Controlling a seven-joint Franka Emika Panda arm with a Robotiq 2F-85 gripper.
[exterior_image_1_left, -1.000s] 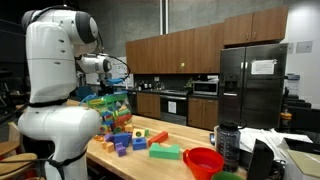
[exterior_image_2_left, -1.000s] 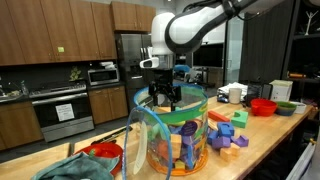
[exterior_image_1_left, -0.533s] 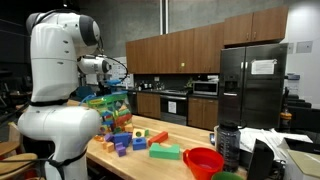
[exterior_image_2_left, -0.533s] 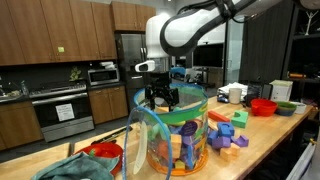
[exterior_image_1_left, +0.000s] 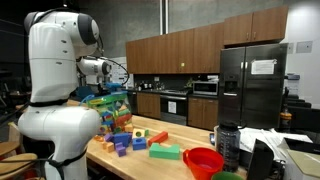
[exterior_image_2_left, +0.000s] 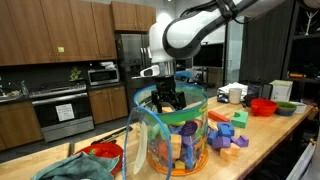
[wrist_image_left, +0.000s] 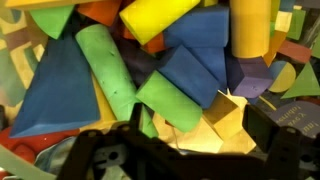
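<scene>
A clear plastic tub (exterior_image_2_left: 170, 135) (exterior_image_1_left: 108, 110) stands on the wooden counter, full of foam blocks in several colours. My gripper (exterior_image_2_left: 167, 101) reaches down into its open top, jaws spread wide and holding nothing. In the wrist view the gripper (wrist_image_left: 200, 138) hovers just over the pile. A yellow block (wrist_image_left: 215, 125) lies between the two dark fingers (wrist_image_left: 268, 132), beside a green cylinder (wrist_image_left: 175, 100) and a blue block (wrist_image_left: 195, 72). In an exterior view the tub hides the fingertips.
Loose foam blocks (exterior_image_2_left: 228, 135) (exterior_image_1_left: 128, 140) lie on the counter next to the tub. There is a red bowl (exterior_image_1_left: 205, 160) (exterior_image_2_left: 263, 106), a green block (exterior_image_1_left: 165, 152) and a dark bottle (exterior_image_1_left: 228, 143). A red container (exterior_image_2_left: 105, 155) sits by the tub.
The gripper has sunk a little lower into the tub's mouth and shifted slightly sideways. Its jaws stay wide apart and the blocks have not moved.
</scene>
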